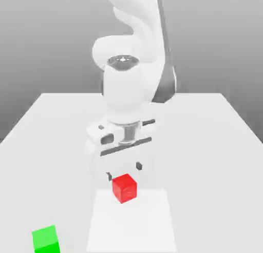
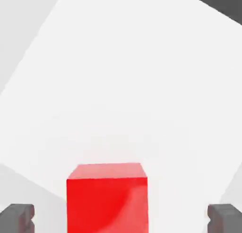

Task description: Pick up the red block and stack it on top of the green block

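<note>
Step in hand, prob. the pre-grasp: gripper (image 1: 124, 171) is over the red block (image 1: 125, 188), jaws spread wide w/ nothing held; hand view has a gap btwn the block and each fingertip. Red block sits on the paler rectangular patch (image 1: 133, 226) of the tabletop (image 1: 205, 164), at or near the patch's far edge in the exterior view. Green block (image 1: 46, 240) is well apart from it, toward the exterior view's left and nearer the camera, partly cut off by the frame, so its base can't be checked. Red's faces look approx. square to the jaws, but it lies closer to one fingertip than the other, so next move = small centring tweak, then straight down w/ jaws wide till the pads flank it, then close & lift. Main risk: descending off-centre, so one pad meets the block first and shoves or twists it. After that, carry across & set on green's top; lift should be high enough that red's underside clears green's upper edges. Re containers: none involved AFAICT; both blocks look like solid cubes, the patch reads as flat, and the goal is a top face, i.e. release needs level, gentle contact, not a drop.
</note>
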Available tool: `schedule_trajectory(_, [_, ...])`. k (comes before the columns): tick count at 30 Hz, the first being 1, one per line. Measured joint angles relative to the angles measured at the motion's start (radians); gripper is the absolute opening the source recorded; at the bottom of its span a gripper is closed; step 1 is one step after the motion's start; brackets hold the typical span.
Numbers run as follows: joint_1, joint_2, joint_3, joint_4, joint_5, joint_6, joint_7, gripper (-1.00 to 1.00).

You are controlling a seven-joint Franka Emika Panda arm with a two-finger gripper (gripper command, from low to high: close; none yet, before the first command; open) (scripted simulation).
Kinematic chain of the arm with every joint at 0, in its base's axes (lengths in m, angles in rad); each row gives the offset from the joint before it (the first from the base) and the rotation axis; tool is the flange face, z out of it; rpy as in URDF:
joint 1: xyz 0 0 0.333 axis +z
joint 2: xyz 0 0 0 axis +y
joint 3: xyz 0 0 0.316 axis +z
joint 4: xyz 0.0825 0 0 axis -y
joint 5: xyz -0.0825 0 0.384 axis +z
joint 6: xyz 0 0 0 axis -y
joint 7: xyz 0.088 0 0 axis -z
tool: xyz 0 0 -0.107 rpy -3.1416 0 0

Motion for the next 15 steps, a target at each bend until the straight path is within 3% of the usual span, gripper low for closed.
schedule_trajectory(2, [-0.049,0.076,0.059,0.008,0.04,0.065,-0.032,0.0])
schedule_trajectory(3, [-0.072,0.106,0.083,0.011,0.049,0.091,-0.04,-1.0])
schedule_trajectory(10, [-0.08,0.111,0.091,0.011,0.047,0.094,-0.039,-1.0])
schedule_trajectory(15, [-0.076,-0.044,0.064,-0.009,-0.034,-0.039,0.02,-1.0])
